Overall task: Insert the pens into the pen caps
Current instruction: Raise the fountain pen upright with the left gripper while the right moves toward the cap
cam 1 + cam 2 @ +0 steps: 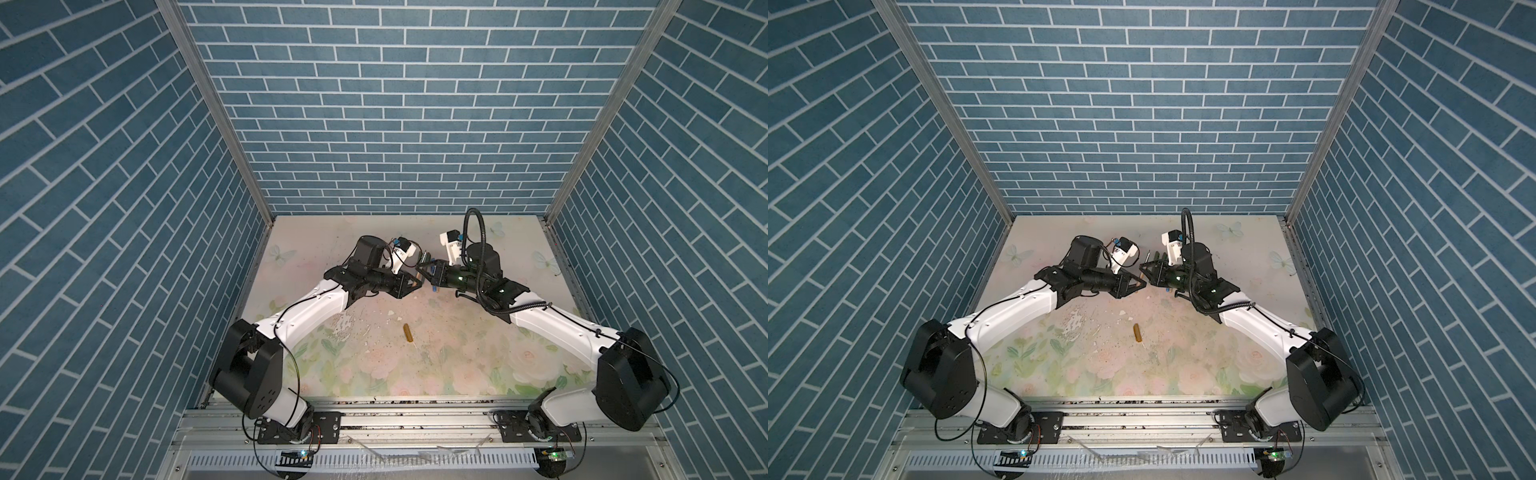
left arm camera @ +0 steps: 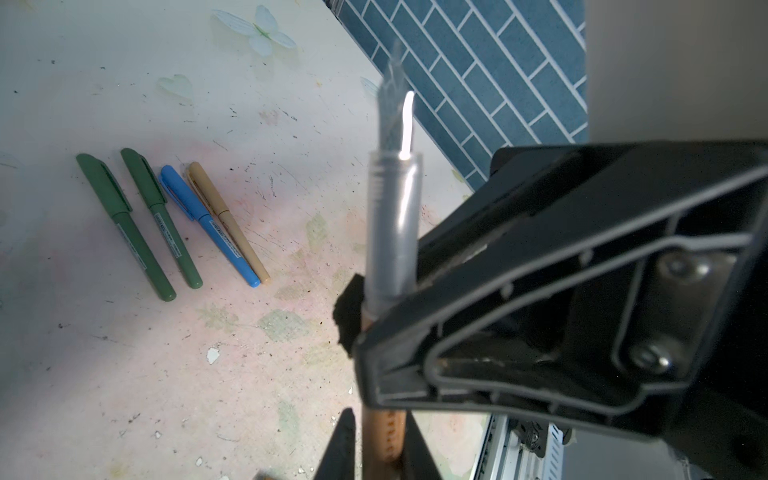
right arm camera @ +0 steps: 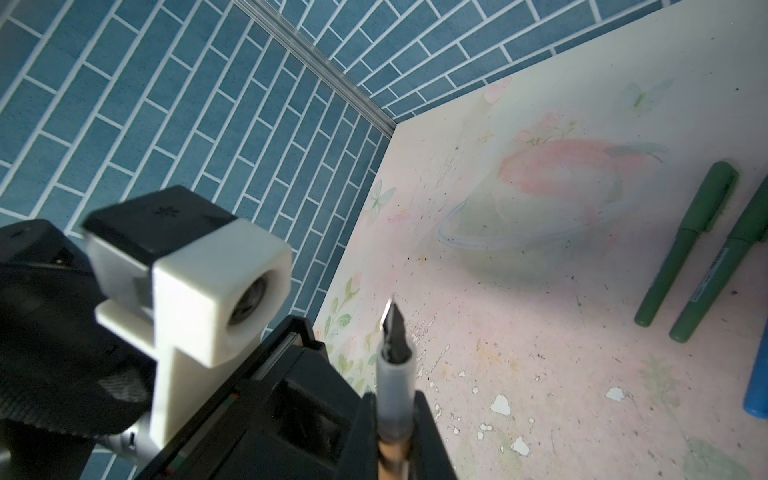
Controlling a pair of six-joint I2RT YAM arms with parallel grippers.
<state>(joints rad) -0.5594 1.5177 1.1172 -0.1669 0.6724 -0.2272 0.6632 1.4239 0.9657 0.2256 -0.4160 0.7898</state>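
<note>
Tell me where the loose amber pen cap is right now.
In both top views the amber pen cap lies alone near the middle of the floral table, a little toward the front rail.

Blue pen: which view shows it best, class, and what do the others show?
The left wrist view: the whole blue pen lies capped and unobstructed. The right wrist view catches only one end at the picture's edge. In a top view the right arm hides all but a blue tip.
</note>
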